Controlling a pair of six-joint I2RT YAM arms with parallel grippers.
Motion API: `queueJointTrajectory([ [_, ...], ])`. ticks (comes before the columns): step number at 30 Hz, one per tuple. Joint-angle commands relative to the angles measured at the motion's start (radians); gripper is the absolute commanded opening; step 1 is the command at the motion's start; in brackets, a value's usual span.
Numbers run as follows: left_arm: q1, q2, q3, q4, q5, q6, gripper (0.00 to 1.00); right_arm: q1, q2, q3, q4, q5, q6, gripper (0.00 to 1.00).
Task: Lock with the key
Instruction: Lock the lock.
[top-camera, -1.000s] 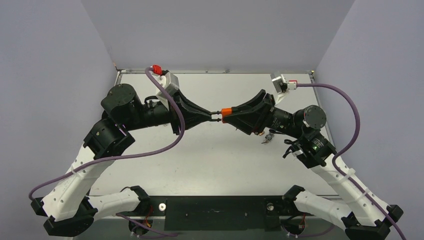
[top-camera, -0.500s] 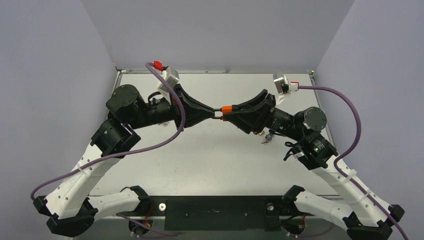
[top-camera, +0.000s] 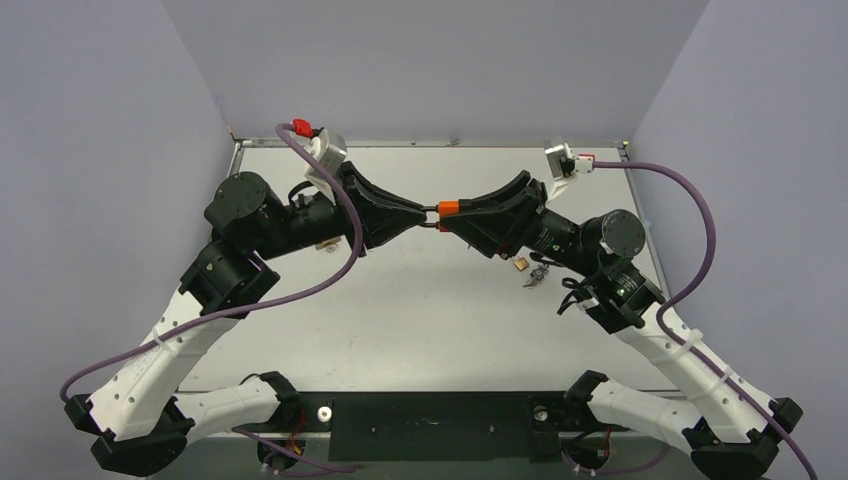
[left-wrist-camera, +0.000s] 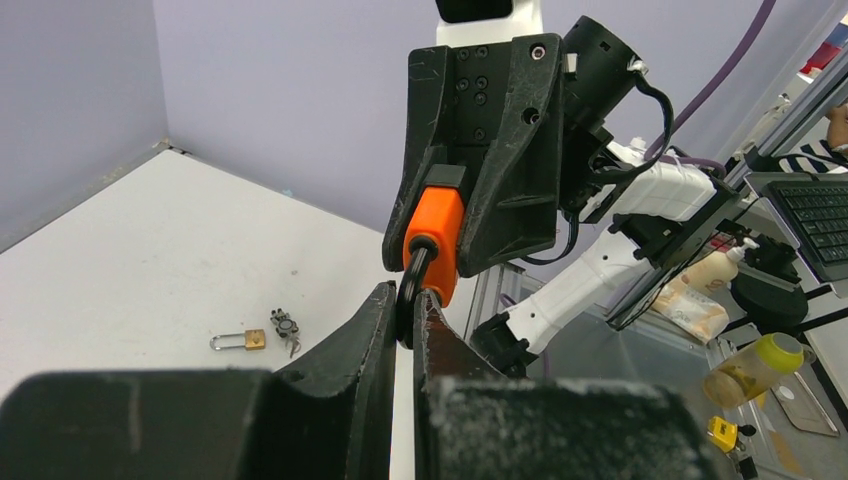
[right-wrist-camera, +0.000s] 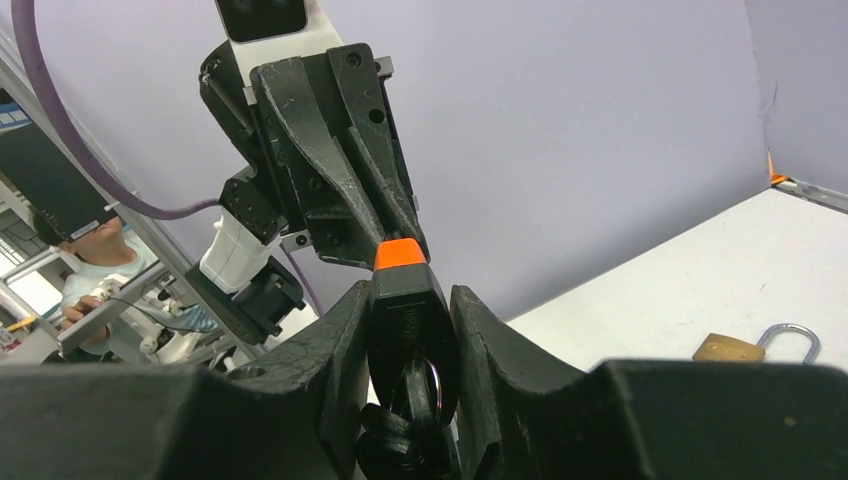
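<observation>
orange-and-black padlock (left-wrist-camera: 436, 228) was up in the air between the two arms, above the table (top-camera: 420, 330) and off to the left-arm side of the small brass padlock (left-wrist-camera: 240, 341) lying there. right gripper (right-wrist-camera: 412, 300) was clamped on the lock's black body, with the orange end poking out toward the other arm. left gripper (left-wrist-camera: 405, 312) was pinched shut on the black shackle (left-wrist-camera: 413, 268) coming out of that orange end. a ring of keys (right-wrist-camera: 405, 405) hung at the body's near end, low between the right fingers. couldn't tell from the right wrist view whether a key was actually seated in the cylinder. a loose key bunch (left-wrist-camera: 286, 324) sat just beside the brass padlock, untouched. progress read: pickup and two-handed hold looked done and the lock was braced at both ends. couldn't see whether the shackle was pushed home. nothing showed a key turn, so i'd call the locking itself not confirmed. what was left: seat the shackle, turn the key, pull it out.
</observation>
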Motion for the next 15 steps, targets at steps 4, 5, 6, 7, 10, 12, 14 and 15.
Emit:
queueJointTrajectory([
  [4, -0.061, 0.068, -0.001, 0.058, 0.043, -0.034, 0.0, 0.067, 0.082, 0.021, 0.009, -0.01, -0.02, 0.0],
  [5, -0.064, 0.069, 0.001, 0.053, 0.045, -0.031, 0.0, 0.067, 0.084, 0.023, 0.008, -0.009, -0.023, 0.0],
  [6, -0.073, 0.076, 0.004, 0.049, 0.048, -0.029, 0.0, 0.068, 0.089, 0.025, 0.004, -0.009, -0.024, 0.0],
  [7, -0.077, 0.079, 0.009, 0.038, 0.048, -0.023, 0.0, 0.069, 0.092, 0.027, 0.003, -0.009, -0.026, 0.0],
  [10, -0.104, 0.094, 0.022, 0.013, 0.046, -0.009, 0.0, 0.078, 0.107, 0.034, 0.0, -0.011, -0.028, 0.0],
  [12, -0.118, 0.102, 0.034, 0.008, 0.048, -0.004, 0.0, 0.084, 0.118, 0.038, -0.002, -0.011, -0.03, 0.0],
  [14, -0.129, 0.113, 0.043, 0.004, 0.049, 0.0, 0.0, 0.091, 0.126, 0.04, -0.003, -0.014, -0.032, 0.0],
  [15, -0.135, 0.119, 0.045, 0.004, 0.052, 0.0, 0.0, 0.097, 0.13, 0.042, -0.003, -0.014, -0.033, 0.0],
])
